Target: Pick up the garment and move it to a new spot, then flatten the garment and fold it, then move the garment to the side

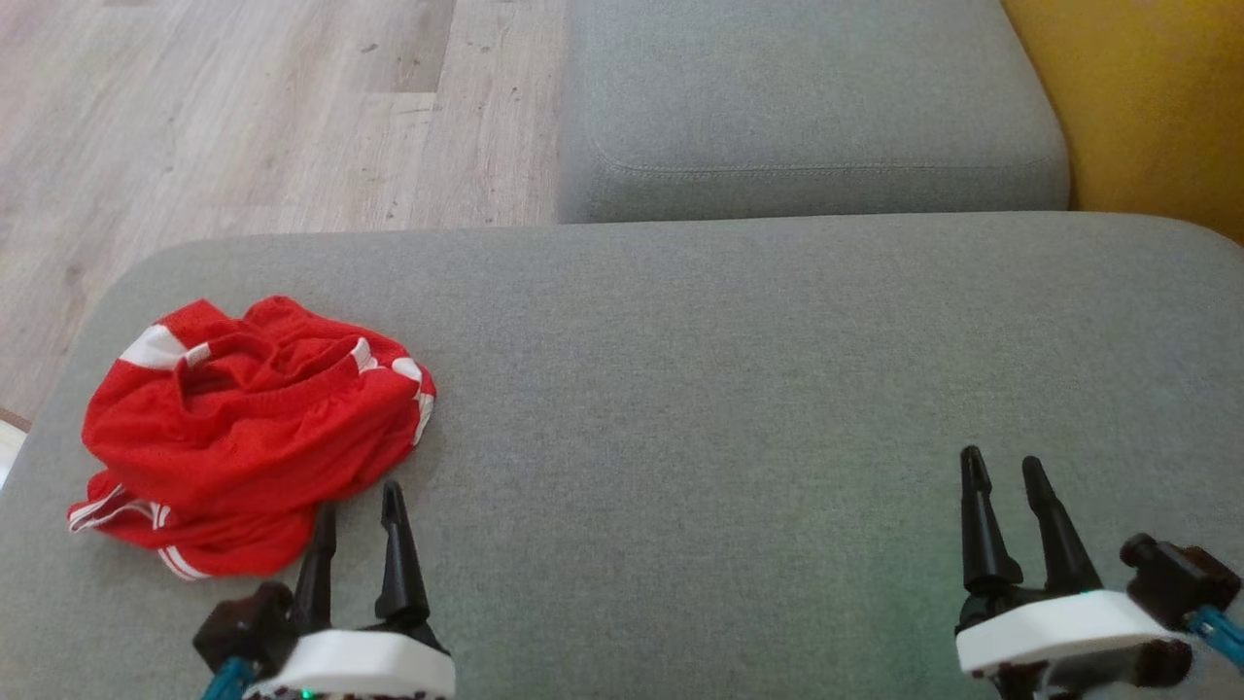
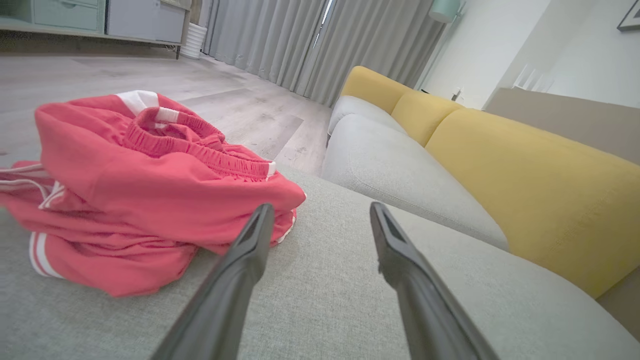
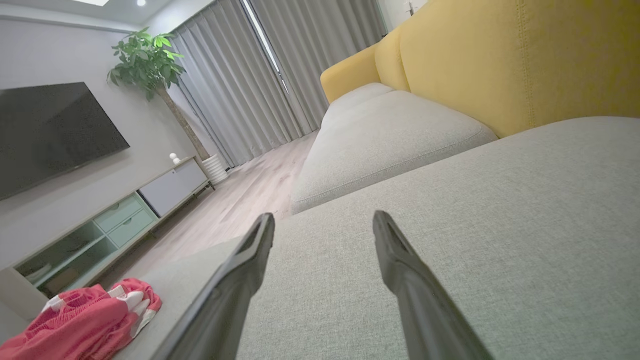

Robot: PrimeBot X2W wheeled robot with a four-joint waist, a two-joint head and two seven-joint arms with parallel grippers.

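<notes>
The crumpled red shorts (image 1: 248, 428) lie at the left end of the cushion (image 1: 729, 389), just ahead-left of the left gripper (image 1: 359, 500) — wide open, empty — while the right gripper (image 1: 1001, 460), also open and empty, sits well apart.

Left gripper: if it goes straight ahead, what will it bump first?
Probably the shorts: one finger of the left gripper lines up with their edge, the other with bare cushion. Depth is unclear.
</notes>
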